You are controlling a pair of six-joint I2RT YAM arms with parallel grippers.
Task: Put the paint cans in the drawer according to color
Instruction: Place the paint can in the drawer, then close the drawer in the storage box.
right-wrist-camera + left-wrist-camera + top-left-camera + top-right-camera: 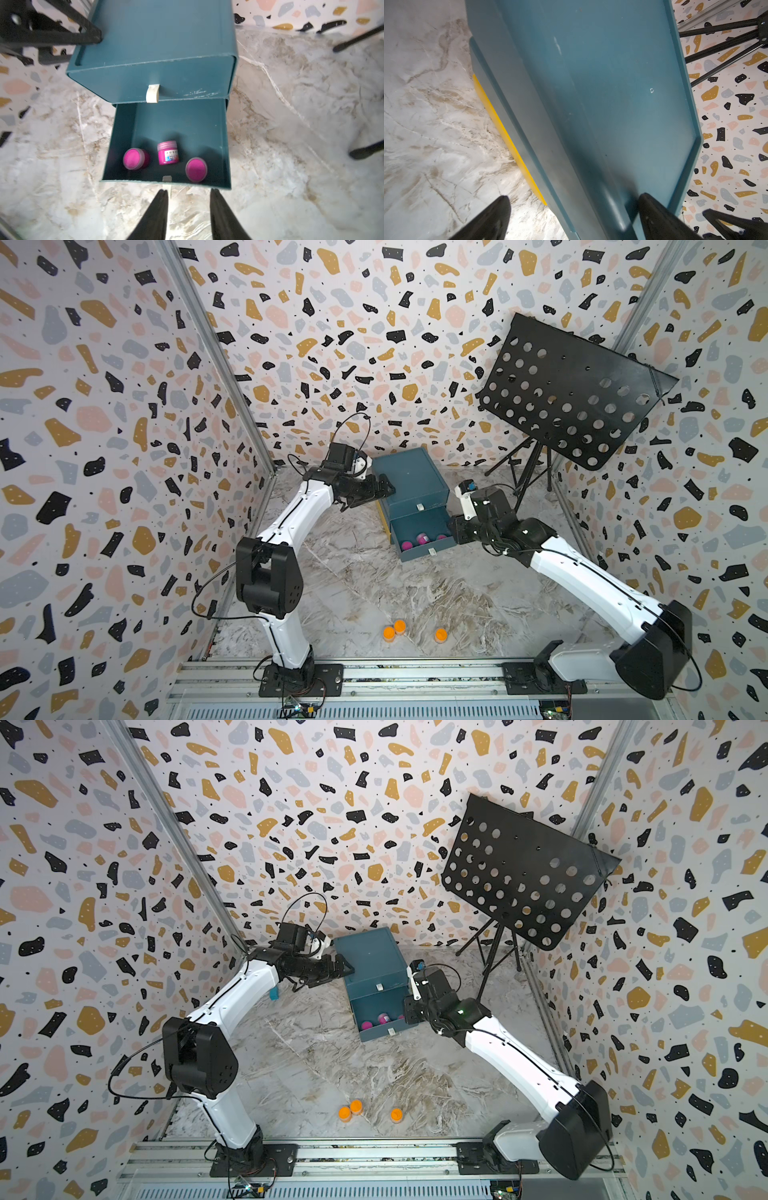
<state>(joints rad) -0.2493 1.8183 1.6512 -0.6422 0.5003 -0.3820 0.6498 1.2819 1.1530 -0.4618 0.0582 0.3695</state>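
Two right fingers [158,214] stand apart, empty, facing the drawer [176,120].

Music stand [569,393], marble table [415,597] and speckled walls [104,406].
The black stand carries a tilted desk punched with round holes. It rises on a tripod [525,477] from the table's far corner, as both top views show. The table is grey-white marble veined in brown. The walls on three sides are white with black, ochre, pink and grey blotches. A metal rail [415,672] runs along the near edge. In a top view a small cyan block [274,994] lies on the table near one wall. Tripod legs also show in both wrist views.
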